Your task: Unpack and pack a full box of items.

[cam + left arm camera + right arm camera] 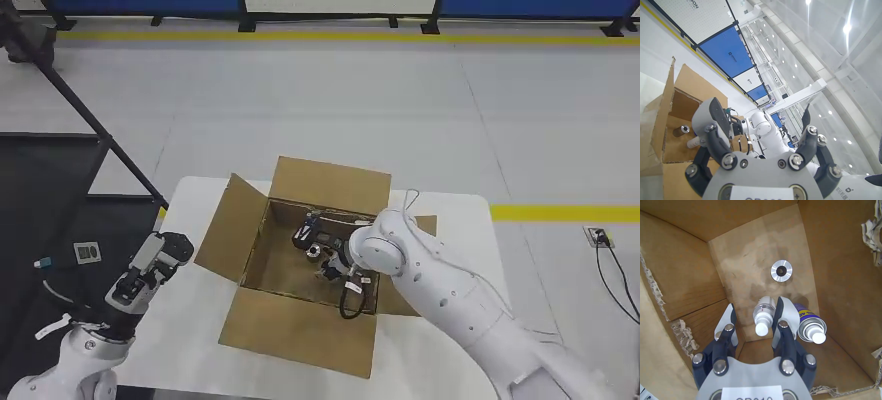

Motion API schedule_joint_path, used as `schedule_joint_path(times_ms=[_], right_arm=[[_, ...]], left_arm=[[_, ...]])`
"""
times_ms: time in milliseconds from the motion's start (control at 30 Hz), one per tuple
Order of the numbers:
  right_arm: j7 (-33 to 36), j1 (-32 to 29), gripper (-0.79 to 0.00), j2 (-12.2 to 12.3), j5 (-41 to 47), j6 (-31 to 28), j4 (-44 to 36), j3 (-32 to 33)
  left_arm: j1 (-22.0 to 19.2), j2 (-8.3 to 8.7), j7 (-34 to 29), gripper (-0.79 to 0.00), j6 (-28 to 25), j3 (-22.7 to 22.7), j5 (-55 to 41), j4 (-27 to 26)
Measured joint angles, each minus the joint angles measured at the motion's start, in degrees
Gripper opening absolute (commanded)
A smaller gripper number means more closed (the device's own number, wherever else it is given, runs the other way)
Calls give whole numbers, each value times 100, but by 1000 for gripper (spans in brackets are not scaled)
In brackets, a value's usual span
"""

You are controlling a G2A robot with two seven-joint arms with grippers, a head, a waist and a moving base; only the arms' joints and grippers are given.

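Between the spread fingers of the right gripper (755,303), low inside the box (677,256), sits the white spray bottle (763,311), one finger touching it. Centre the jaws before closing, I'd judge, keeping off the blue can (810,323) just beside. Farther along the floor sits the metal cylinder (781,270).
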Motion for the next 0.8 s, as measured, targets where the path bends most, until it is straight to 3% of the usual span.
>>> schedule_joint_path(times_ms=[233, 500, 533, 600, 700, 733, 800], right_arm=[[-27, 46, -142, -84, -79, 35, 201, -85], [-17, 82, -123, -186, -133, 117, 456, -180], [-5, 85, -182, -196, -127, 117, 485, -186], [17, 90, -413, -221, -113, 118, 538, -200], [35, 94, -619, -251, -102, 101, 606, -213], [40, 96, -785, -259, -101, 101, 627, -216], [45, 99, -785, -276, -123, 118, 677, -224]], left_arm=[[0, 0, 0, 0, 0, 0, 0, 0], [0, 0, 0, 0, 0, 0, 0, 0], [0, 0, 0, 0, 0, 0, 0, 0], [0, 0, 0, 0, 0, 0, 0, 0], [0, 0, 0, 0, 0, 0, 0, 0], [0, 0, 0, 0, 0, 0, 0, 0], [0, 0, 0, 0, 0, 0, 0, 0]])
